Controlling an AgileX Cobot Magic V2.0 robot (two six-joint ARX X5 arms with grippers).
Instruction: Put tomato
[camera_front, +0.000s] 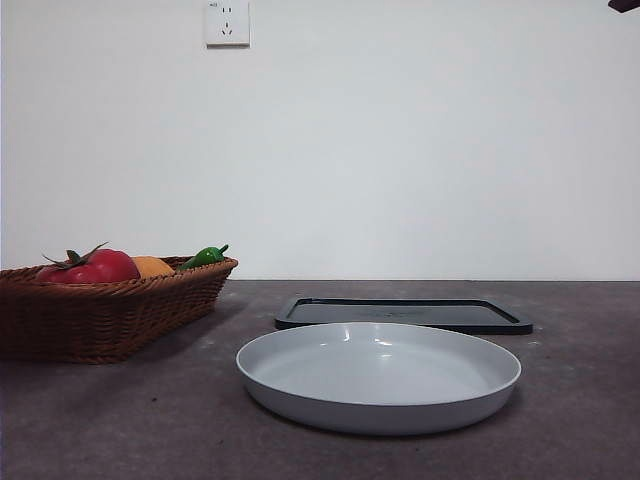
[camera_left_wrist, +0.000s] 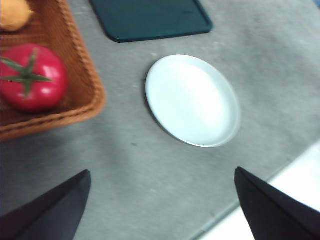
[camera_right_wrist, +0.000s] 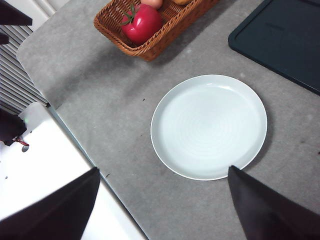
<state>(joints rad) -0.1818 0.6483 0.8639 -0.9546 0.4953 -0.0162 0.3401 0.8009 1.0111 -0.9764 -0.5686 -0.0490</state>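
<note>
Wicker basket (camera_front: 110, 315) wall half hides tomato (camera_front: 95, 267).

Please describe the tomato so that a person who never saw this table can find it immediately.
Find the brown wicker basket beside the pale round plate. The tomato lies inside it. It is the only glossy deep-red fruit with a dark-green stem; its neighbours are orange and green.

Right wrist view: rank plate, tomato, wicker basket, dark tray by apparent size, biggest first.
1. Plate, wholly in view and clearly largest.
2-3. Dark tray and wicker basket: both cut off by the picture's edge, so their order is unsure.
4. Tomato, smallest, lying in the basket.
</note>
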